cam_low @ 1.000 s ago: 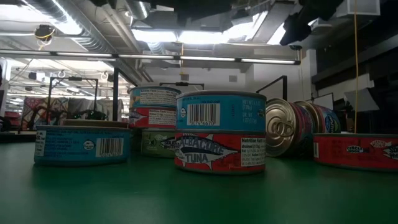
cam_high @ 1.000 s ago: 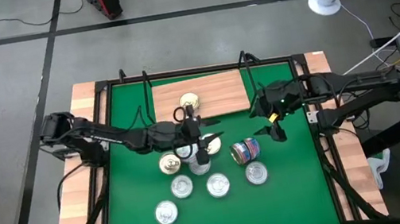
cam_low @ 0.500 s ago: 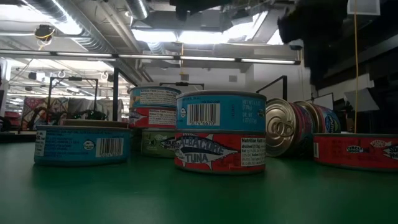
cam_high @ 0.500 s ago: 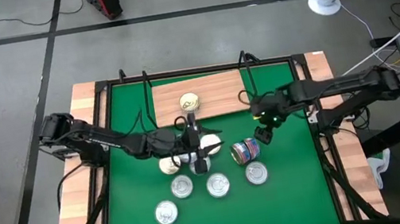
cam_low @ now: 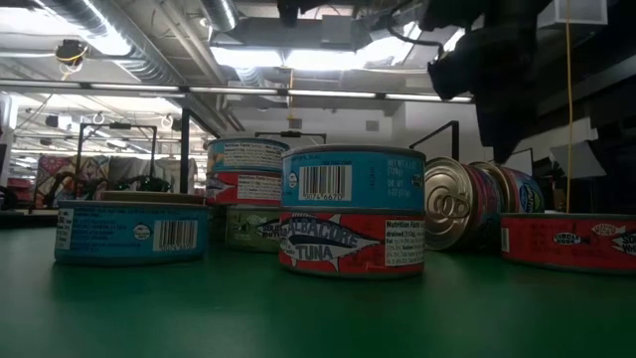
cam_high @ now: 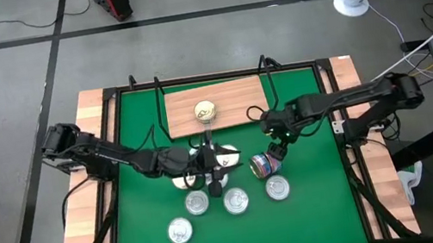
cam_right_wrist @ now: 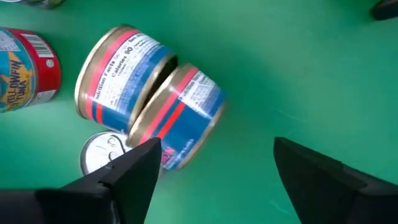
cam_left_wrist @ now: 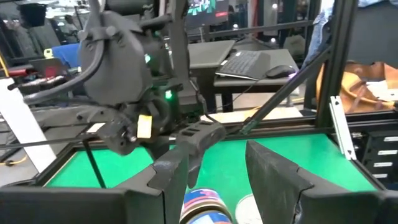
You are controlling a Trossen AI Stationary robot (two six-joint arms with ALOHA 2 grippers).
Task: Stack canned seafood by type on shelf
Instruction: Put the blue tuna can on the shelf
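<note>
Nearest the counter's front edge, four tuna tins are seen lying flat on the green mat. Behind them, the left claw is spread open above a blue tin in the stacked cluster. Just beside it, the right claw is held open over two tins tipped on their sides, which touch each other. Farthest back, one gold-lidded tin is seen on the wooden shelf.
</note>
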